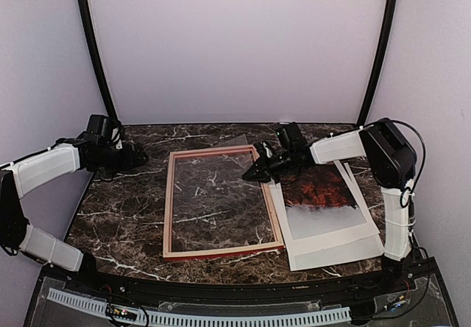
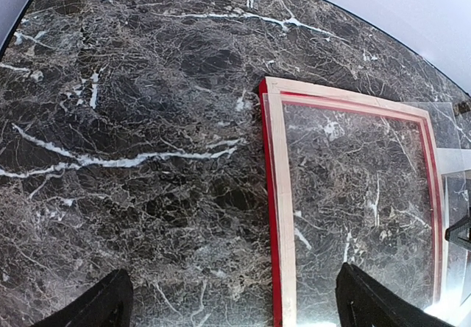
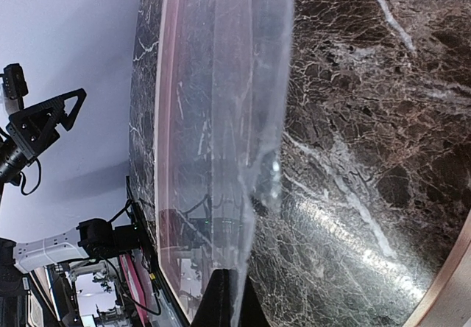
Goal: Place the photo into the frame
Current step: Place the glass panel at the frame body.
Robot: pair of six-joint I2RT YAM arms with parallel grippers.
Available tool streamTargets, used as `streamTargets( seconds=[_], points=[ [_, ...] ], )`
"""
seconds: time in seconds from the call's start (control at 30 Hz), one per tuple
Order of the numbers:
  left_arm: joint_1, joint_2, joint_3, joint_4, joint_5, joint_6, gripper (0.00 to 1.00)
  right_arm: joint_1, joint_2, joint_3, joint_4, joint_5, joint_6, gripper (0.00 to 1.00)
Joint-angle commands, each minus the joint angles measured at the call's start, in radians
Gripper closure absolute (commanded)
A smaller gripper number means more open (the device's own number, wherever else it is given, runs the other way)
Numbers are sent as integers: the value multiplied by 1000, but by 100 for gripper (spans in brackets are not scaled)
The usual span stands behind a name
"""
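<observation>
Table [image 1: 125,216]: dk brown-black marble, white veins. Frame [image 2: 282,216], ahead of left gripper [image 1: 141,155] (black fingers): red outer edge, pale wood-tone back. Clear pane [image 3: 221,121], running out from right gripper [image 1: 252,174] tips: see-thru, veins showing thru, pinkish nr frame rim. Photo [image 1: 318,191], beside right jaws: dk red-orange foliage fading to pale grey; cream-white mat [image 1: 331,250] round it. Arms white w/ black joints.

The counter [image 1: 125,216] is dark brown marble streaked with white veins. The frame [image 1: 221,250] lies flat on it near the middle, pale wooden back facing up, with red showing along its outer sides. Just to the right of the frame lie two overlapping cream sheets [image 1: 331,247]. The photo [image 1: 318,187] rests on the upper sheet.
</observation>
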Motion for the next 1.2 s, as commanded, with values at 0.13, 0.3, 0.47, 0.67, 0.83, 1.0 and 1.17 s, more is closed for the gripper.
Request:
streamTargets(
  seconds=[0.13,0.3,0.47,0.67,0.83,1.0,1.17],
  points=[
    [-11,7,9,14,11,8,1,-11,-41,-21,18,31,-6,100],
    [-13,8,10,14,11,8,1,-17,-37,-22,18,33,-7,100],
    [-15,9,9,14,11,8,1,-17,-37,-22,20,31,-8,100],
    [-18,10,9,12,11,8,1,-17,-32,-19,20,30,-10,100],
    [-19,10,9,11,13,9,1,-19,-32,-15,17,30,-11,100],
    [-19,10,9,12,14,9,1,-21,-31,-16,16,31,-12,100],
    [-20,12,9,11,16,11,1,-23,-30,-15,17,36,-11,100]
  ],
)
